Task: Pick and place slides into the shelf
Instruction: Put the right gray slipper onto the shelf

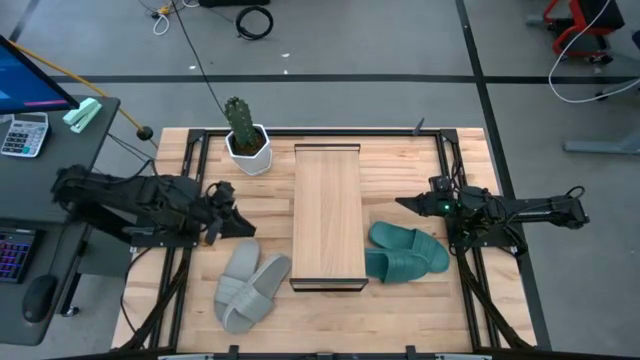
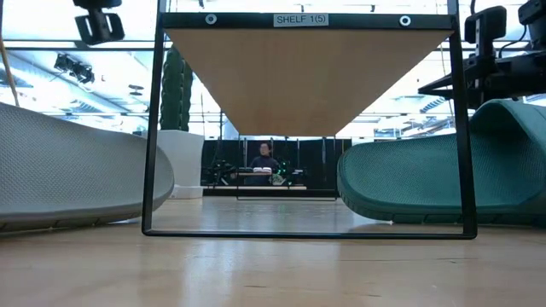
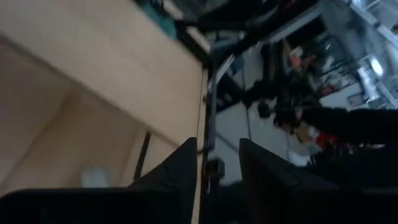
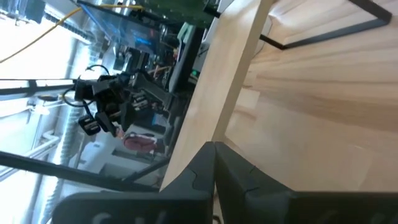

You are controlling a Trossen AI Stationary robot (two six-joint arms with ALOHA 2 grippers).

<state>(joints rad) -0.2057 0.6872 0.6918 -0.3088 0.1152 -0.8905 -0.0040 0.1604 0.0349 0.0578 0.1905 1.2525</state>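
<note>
The shelf [image 1: 327, 215], a long light wood board on a thin dark frame, stands mid-table, running from the near side to the far side. In the low view its board [image 2: 307, 72] spans overhead. Two light grey slides [image 1: 250, 288] lie soles down on the table left of the shelf's near end. Two teal slides [image 1: 405, 252] lie to its right. My left gripper [image 1: 237, 222] hovers open above the table beyond the grey slides, pointing at the shelf. My right gripper [image 1: 404, 203] is shut, just beyond the teal slides, pointing at the shelf.
A potted cactus [image 1: 243, 135] in a white pot stands at the table's far edge, left of the shelf. A desk with a calculator [image 1: 22, 133] sits beyond the left edge. A person [image 2: 264, 160] is far behind the table in the low view.
</note>
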